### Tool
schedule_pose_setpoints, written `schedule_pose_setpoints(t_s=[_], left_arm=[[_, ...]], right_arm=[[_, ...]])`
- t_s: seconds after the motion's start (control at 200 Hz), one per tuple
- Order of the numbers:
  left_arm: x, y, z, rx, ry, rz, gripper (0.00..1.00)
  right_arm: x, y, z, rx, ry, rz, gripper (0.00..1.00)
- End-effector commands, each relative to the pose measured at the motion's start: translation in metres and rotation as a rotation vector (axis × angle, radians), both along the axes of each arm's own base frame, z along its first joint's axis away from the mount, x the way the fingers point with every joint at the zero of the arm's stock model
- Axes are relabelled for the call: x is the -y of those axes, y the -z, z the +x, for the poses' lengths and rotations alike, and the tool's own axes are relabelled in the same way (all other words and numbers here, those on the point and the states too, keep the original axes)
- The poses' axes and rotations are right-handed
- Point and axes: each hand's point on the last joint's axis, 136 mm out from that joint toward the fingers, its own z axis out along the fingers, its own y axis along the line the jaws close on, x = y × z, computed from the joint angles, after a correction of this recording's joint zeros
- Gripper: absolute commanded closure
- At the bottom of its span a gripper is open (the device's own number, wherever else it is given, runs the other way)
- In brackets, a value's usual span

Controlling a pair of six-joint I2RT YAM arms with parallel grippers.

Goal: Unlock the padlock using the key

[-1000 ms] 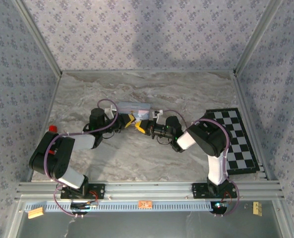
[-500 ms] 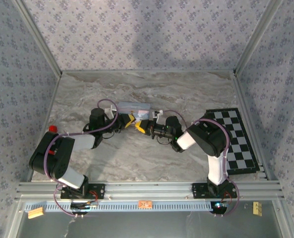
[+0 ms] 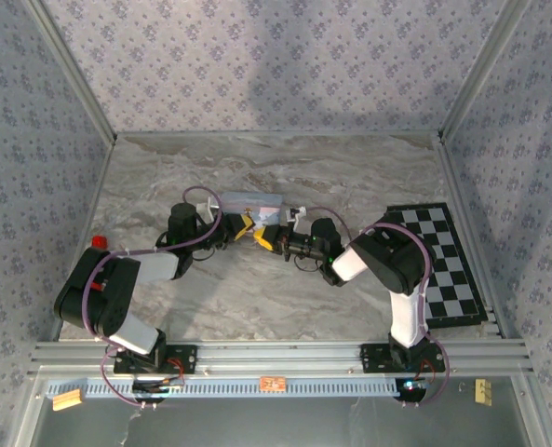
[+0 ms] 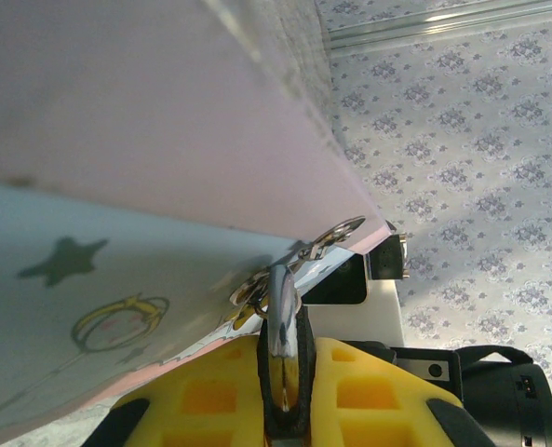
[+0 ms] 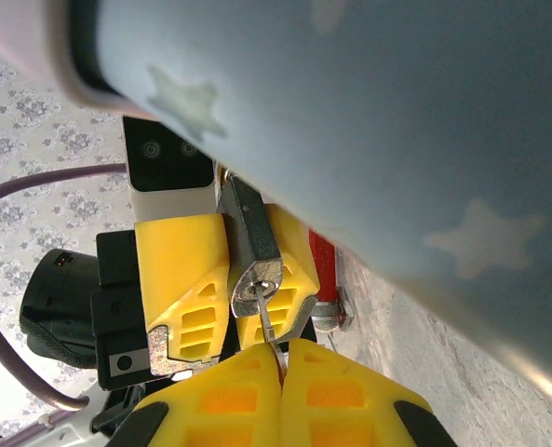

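Observation:
The padlock [image 5: 254, 244], a small dark body with a silvery keyhole end, sits clamped between the yellow fingers [image 5: 179, 265] of my left gripper [image 4: 285, 352]. In the left wrist view the padlock [image 4: 283, 312] shows end-on, right against the pale blue tin [image 4: 89, 279]. My right gripper [image 5: 282, 358] is shut on the thin key [image 5: 269, 328], whose tip is at the padlock's keyhole. From above, the left gripper [image 3: 243, 226] and right gripper [image 3: 270, 238] meet tip to tip just in front of the tin [image 3: 252, 201].
A checkerboard mat [image 3: 443, 265] lies at the right edge of the marble table [image 3: 257, 298]. A small red-capped object [image 3: 99, 242] stands at the left, beside the left arm. Patterned walls close in the back and both sides.

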Motion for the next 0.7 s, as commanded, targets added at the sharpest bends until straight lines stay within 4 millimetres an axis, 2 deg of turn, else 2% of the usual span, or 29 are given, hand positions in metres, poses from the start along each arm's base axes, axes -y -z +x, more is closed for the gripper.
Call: schedule_pose_setpoints(t_s=[0.0,0.14,0.45,0.695], left_arm=[[0.016,-0.016,-0.022,0.059,0.117,-0.024,1.0],[0.016,-0.014,-0.023,0.056,0.117,-0.019,1.0],[0.02,-0.011,-0.027,0.06,0.137,0.002,1.0],[0.028,-0.01,-0.034,0.067,0.185,0.024,1.0]], right_arm=[[-0.001,0.002,0.008,0.036,0.05,-0.005,1.0],[-0.003,0.009,0.005,0.026,0.049,-0.014,1.0],[-0.001,-0.009,0.015,0.042,0.061,0.022,1.0],[0.005,-0.002,0.022,0.026,0.084,0.012,1.0]])
